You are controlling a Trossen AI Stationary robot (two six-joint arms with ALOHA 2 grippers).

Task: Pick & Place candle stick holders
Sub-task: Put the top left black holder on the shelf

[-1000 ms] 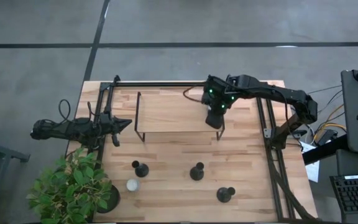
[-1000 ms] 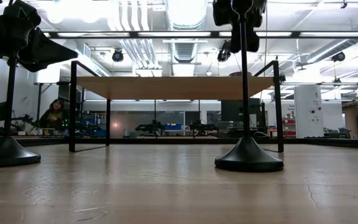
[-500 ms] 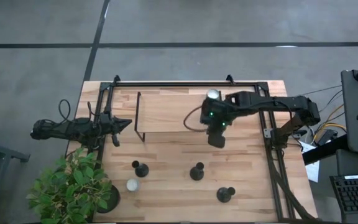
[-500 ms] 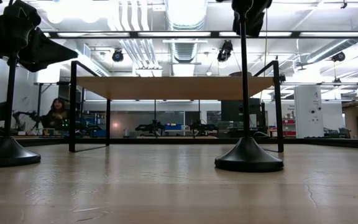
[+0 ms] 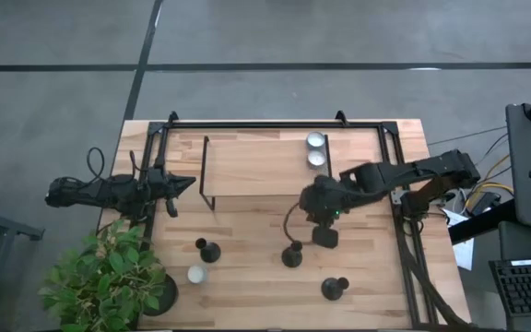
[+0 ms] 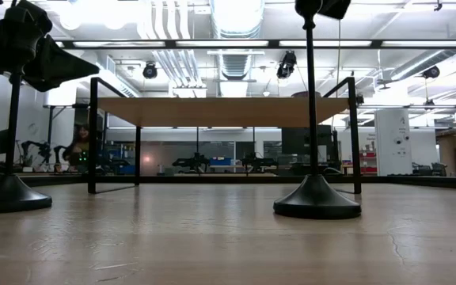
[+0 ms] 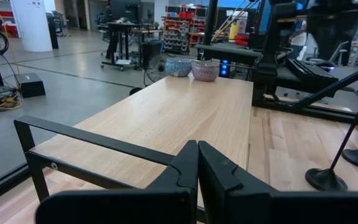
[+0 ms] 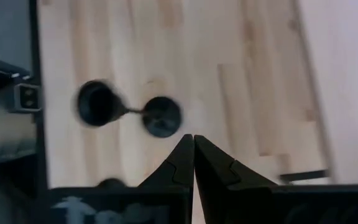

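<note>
Jaws pressed together and empty, the right gripper (image 5: pixel 324 236) hangs just beside a black candle holder (image 5: pixel 292 254); left gripper (image 5: pixel 184 184) closed too.

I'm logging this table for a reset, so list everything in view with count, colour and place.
Black stemmed candle holders: three, black, on the front tabletop.
Cups: two, one speckled blue-grey and one pinkish-mauve, on the shelf's right end; one on the tabletop by the plant.
Shelf: one, wood top on black frame, table's rear.
Plant: one, green, front-left corner.
Left gripper: shut, at the left edge.
Right gripper: shut, above the middle black holder.
</note>
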